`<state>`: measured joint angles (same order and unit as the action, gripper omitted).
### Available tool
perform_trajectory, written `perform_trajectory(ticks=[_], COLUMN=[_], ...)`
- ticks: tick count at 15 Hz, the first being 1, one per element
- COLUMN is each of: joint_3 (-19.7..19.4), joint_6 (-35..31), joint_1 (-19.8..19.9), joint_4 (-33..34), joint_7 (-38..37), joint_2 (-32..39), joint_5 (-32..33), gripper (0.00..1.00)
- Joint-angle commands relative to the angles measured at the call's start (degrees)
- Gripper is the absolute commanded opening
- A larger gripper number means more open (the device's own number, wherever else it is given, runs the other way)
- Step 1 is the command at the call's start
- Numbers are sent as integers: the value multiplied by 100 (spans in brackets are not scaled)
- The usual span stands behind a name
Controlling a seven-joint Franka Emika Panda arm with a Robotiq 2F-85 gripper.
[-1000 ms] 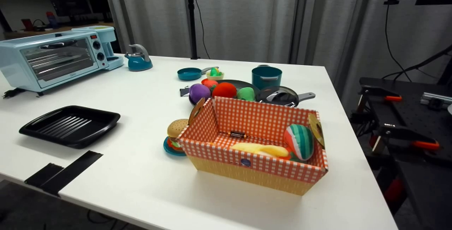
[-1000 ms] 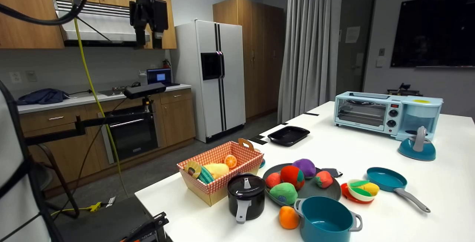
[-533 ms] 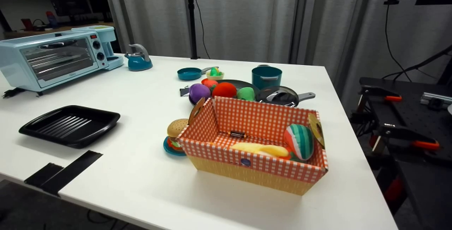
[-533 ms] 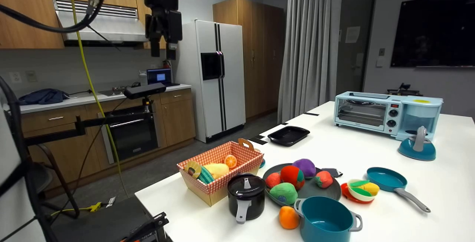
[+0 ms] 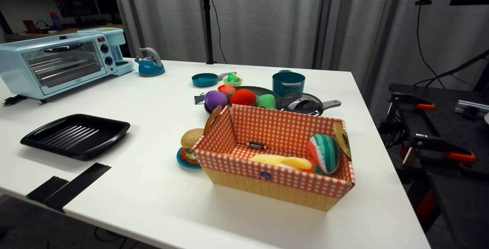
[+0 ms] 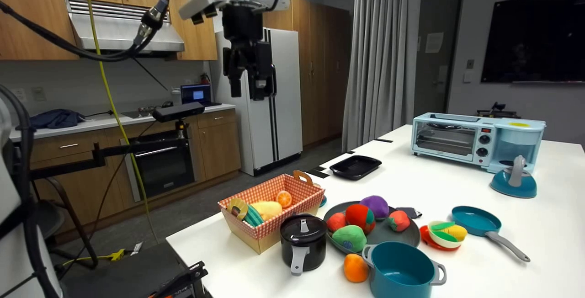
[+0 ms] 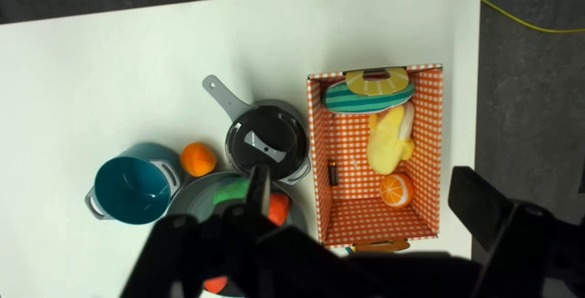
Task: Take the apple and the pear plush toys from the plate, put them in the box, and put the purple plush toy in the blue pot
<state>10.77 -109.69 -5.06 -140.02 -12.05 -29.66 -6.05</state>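
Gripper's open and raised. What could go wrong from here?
Wrong pick: three red toys share the plate, so the gripper might take one that isn't the apple.

Drag: the green toy sits close beside them; closing on it may pull a neighbor along.

Bad landing: a banana and an orange lie in the box; a toy dropped on them might roll.

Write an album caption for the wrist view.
Past the open tool: a checkered box holding a toy watermelon, yellow toy, orange and battery, beside a partly hidden plate of toy fruit.
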Motion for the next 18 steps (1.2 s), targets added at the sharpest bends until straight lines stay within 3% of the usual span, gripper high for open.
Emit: perform_trajectory(ticks=[1,11,12,18], joint_3=[-138,-331,-347,-348], joint_6=[-590,-1671,-1564,-1566], joint_1=[163,227,196,209], joint_4=[-22,481,161,148], joint_7=[240,391,304,264], joint_2=[532,2252,1848,1956], joint_5=[506,1482,1356,1471], gripper=[100,100,100,100])
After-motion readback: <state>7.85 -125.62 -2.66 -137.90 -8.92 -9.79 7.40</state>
